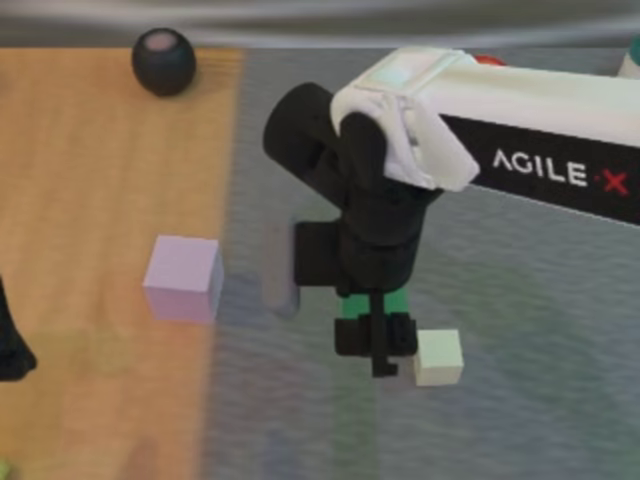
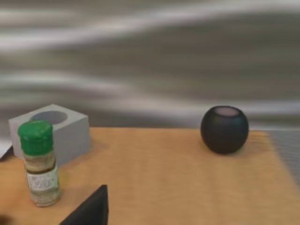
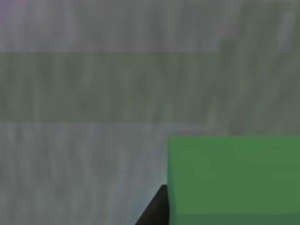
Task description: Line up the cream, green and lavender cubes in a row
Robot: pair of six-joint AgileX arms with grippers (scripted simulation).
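The green cube (image 1: 352, 305) sits almost wholly hidden beneath the right gripper (image 1: 375, 335) — from above only slivers of green show at either side of the black fingers, roughly mid-table on the grey mat (image 1: 520, 300). In the right wrist view it fills the near corner as a broad green face (image 3: 234, 178), with a dark finger (image 3: 154, 208) edging up against it, so the cube lies right at the fingers, not off to one side. Whether the fingers are clamped on it or only straddling it I cannot tell; the wrist hides the gap from above.

Just to the right of it, a little nearer, stands the cream cube (image 1: 438, 357) — close beside the gripper, and I cannot say whether it is touching or a hair apart. The lavender cube (image 1: 183, 278) stands well apart to the left, on the wooden part of the table (image 1: 90, 200), near the seam with the mat.

So the row seems to turn on a left-right line: cream and green are already neighbours, lavender is the outlier. The right arm is plainly the nearer one for green and cream. The left arm rests parked at the far left edge (image 1: 12, 350), nearer to lavender.

Far behind, the dark ball (image 1: 164, 62) sits untouched.
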